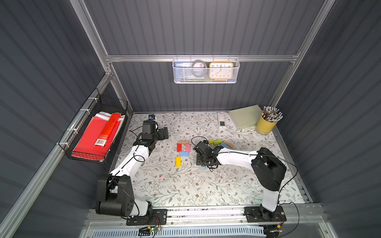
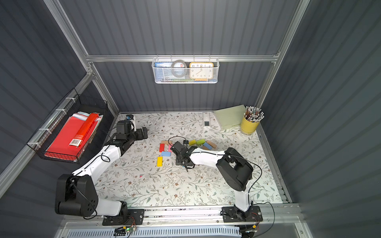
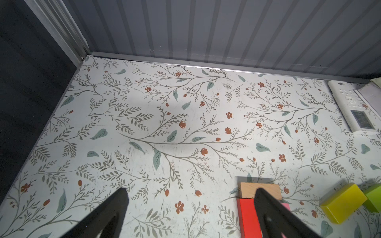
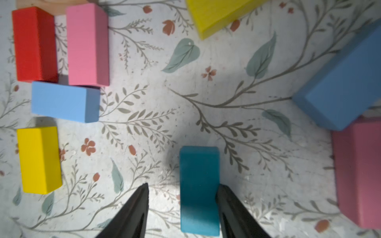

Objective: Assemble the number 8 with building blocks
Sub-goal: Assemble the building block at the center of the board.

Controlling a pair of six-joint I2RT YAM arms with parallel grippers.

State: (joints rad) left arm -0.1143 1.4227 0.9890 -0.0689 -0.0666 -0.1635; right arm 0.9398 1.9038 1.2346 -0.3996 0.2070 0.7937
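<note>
Filling the lower-right stroke of the number 8 [image 1: 179,147], likely: right gripper [image 4: 183,186] jaws apart astride the teal block [image 4: 199,177], lying flat parallel to the yellow block [image 4: 39,159]; left gripper [image 3: 191,191] parked agape.

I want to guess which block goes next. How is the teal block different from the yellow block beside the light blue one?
The teal block is blue-green; the yellow block is bright yellow. The teal block lies between the right claw's open fingers; the yellow block has no claw near it. The yellow block sits by the light blue block; the teal block lies apart. Both lie flat, pointing the same way.
</note>
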